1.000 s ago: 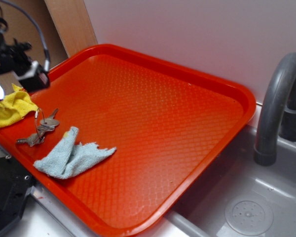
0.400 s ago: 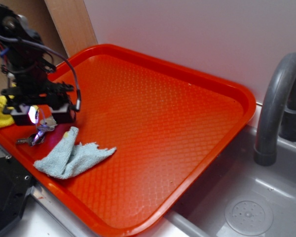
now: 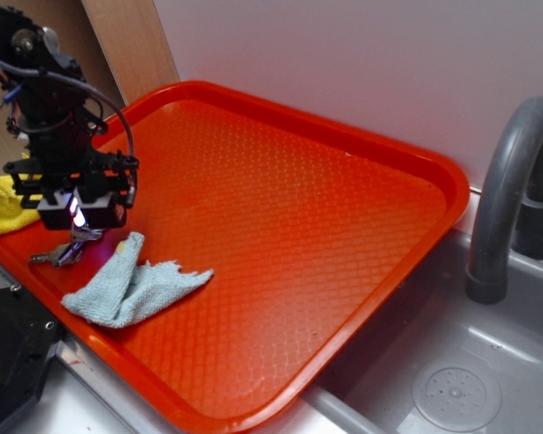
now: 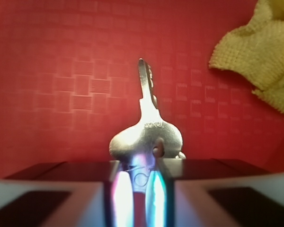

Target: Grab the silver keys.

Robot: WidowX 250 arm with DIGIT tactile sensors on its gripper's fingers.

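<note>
The silver keys [image 3: 69,250] lie near the left edge of the orange tray [image 3: 344,217], between a yellow cloth and a light blue cloth. My gripper [image 3: 76,217] stands straight above them, pointing down. In the wrist view the gripper [image 4: 137,189] has its two pads drawn close together, with the thin wire ring pinched between them. One key [image 4: 146,127] sticks out just ahead of the pads, its blade pointing away over the tray [image 4: 61,71]. The other keys are hidden.
A yellow cloth [image 3: 4,203] lies left of the gripper and also shows in the wrist view [image 4: 260,52]. A light blue cloth [image 3: 127,285] lies just right of the keys. A grey faucet [image 3: 511,181] and sink [image 3: 452,362] are to the right.
The arm came in from the far left and came down over the keys. In the last half second it shifted only slightly, and the keys stayed where they lay.
</note>
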